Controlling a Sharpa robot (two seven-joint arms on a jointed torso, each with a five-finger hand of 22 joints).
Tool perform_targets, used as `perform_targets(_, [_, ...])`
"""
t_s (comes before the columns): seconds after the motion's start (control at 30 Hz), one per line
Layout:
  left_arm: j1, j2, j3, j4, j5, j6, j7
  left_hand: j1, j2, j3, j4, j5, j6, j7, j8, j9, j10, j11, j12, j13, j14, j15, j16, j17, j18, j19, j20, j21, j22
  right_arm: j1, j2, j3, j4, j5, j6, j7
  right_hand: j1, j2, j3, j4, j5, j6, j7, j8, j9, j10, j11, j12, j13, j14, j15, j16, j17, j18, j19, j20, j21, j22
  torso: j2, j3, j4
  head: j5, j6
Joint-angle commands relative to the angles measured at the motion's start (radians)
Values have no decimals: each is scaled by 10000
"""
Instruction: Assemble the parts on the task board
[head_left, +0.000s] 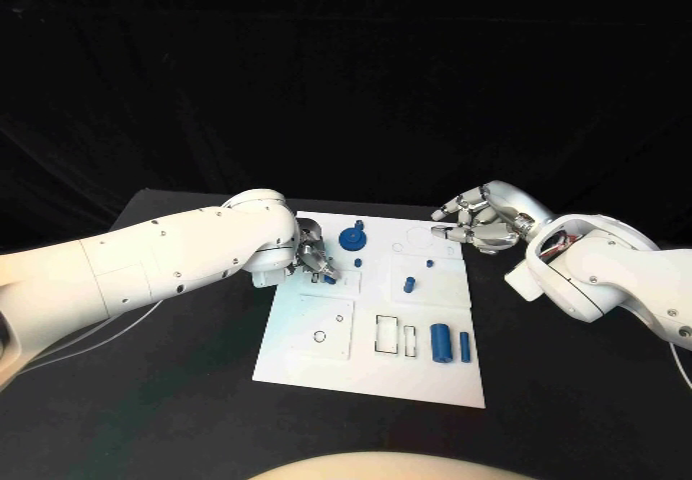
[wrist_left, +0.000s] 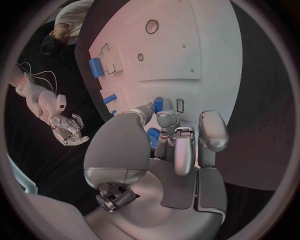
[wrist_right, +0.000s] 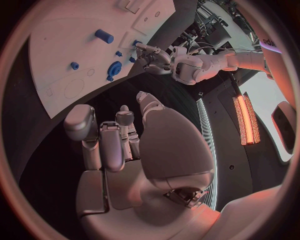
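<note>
The white task board (head_left: 325, 355) lies in the middle of the black table. My left hand (head_left: 310, 262) hovers over the board's upper left edge and pinches a small blue part (wrist_left: 152, 136) between thumb and fingers; the part's tip (wrist_left: 158, 104) is above the board beside a small rectangular slot (wrist_left: 180, 105). A blue gear-shaped part (head_left: 353, 240) stands at the top of the board. A short blue peg (head_left: 410, 284) stands near the middle. Two blue cylinders (head_left: 440, 343) lie side by side at the lower right. My right hand (head_left: 476, 225) hovers over the board's upper right corner, fingers apart and holding nothing.
Outlined recesses (head_left: 389, 335) and a round one (head_left: 320, 333) mark the board's lower half. Black table surface (head_left: 173, 400) surrounds the board on all sides. My left forearm (head_left: 159, 260) crosses the table's left part; the right forearm (head_left: 606, 280) lies off the board to the right.
</note>
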Motion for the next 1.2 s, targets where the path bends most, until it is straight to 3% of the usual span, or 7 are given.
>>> perform_targets(0.03, [-16,69,-9,6,1,430,-168,-230,-69,-3,98,22,171,-55,17,18,96,3,52,19,911,-53,19,2261,-98,39,-22,50,1,-7,2,0,6,-90,124,20,-72,-7,1,46,37,-62,-14,66,14,-23,-23,-45,-9,378,-75,-57,-5,23,14,-12,-44,-9,5,4,3,0,-9])
perform_targets(0.63, [-13,272,-9,-142,-133,379,-369,-940,-154,-400,501,21,389,-120,152,151,221,-49,214,162,915,-99,24,2270,-115,107,-49,105,106,-7,-1,0,5,-90,160,8,-92,-11,-6,60,48,-66,-14,72,15,-49,-23,-68,-44,368,-74,-90,-45,34,-10,-12,-99,-47,0,-2,-2,-18,-24])
perform_targets(0.9, [-13,287,-9,-192,-133,179,-384,-934,-5,-403,515,24,383,-146,168,183,231,-69,235,183,914,-113,23,2269,-117,117,-60,112,119,-7,-6,0,1,-90,163,7,-92,-11,-6,60,48,-66,-14,72,15,-49,-23,-68,-44,368,-74,-90,-45,34,-10,-12,-99,-47,2,-3,-7,-35,-7])
perform_targets(1.2, [-13,253,-4,-168,37,127,-348,-567,260,-216,235,26,276,-173,165,243,170,-99,162,122,912,-143,16,2261,-117,118,-81,108,119,-7,-9,0,-5,-90,177,-2,-92,-11,-6,60,48,-66,-14,72,15,-49,-23,-68,-44,368,-74,-90,-45,34,-10,-12,-99,-47,-1,-6,2,-58,-8])
